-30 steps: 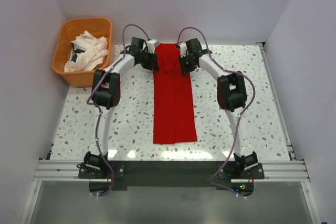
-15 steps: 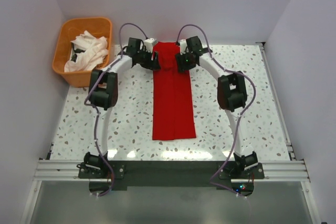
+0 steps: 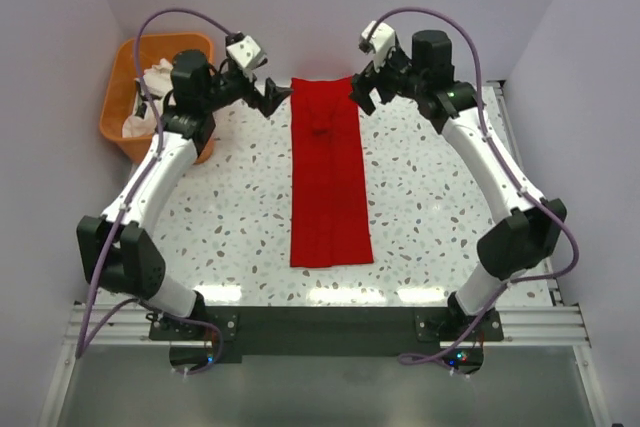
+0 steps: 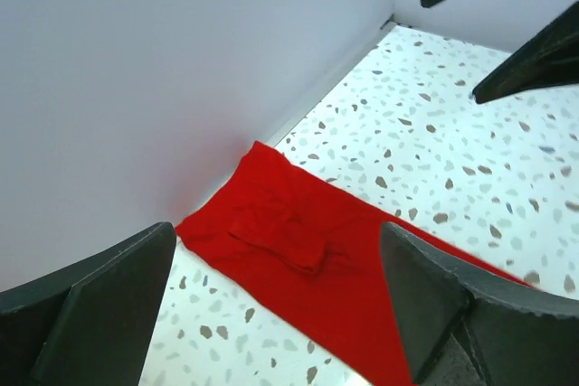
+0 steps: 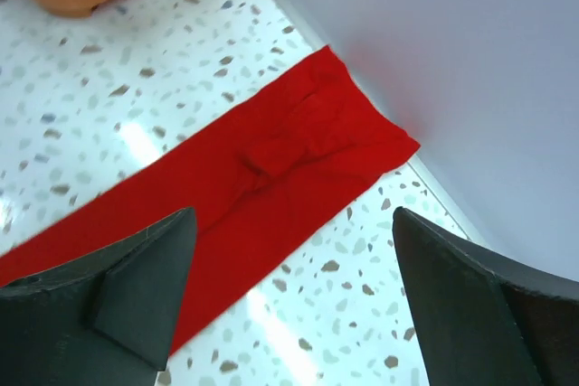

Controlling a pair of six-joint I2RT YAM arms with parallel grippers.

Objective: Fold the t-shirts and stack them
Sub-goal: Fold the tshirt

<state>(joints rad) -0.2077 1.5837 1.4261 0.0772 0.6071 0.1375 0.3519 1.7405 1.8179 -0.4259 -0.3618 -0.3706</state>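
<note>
At the far end of the speckled white table [image 3: 440, 217], the bright red cloth t-shirt [image 3: 328, 187], folded into a long narrow strip, is released. The left gripper [image 3: 275, 99] and right gripper [image 3: 360, 95], clamped on it a second ago, are lifted clear at either side, jaws spread wide, empty. The lengthwise fold is judged done; crosswise folding remains.

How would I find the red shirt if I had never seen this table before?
Look at the speckled white table. Down its middle, from the back wall toward the robot, lies the red t-shirt, folded into a long flat strip. It is the only red thing; the white shirts sit crumpled in the orange basket at the far left.
</note>
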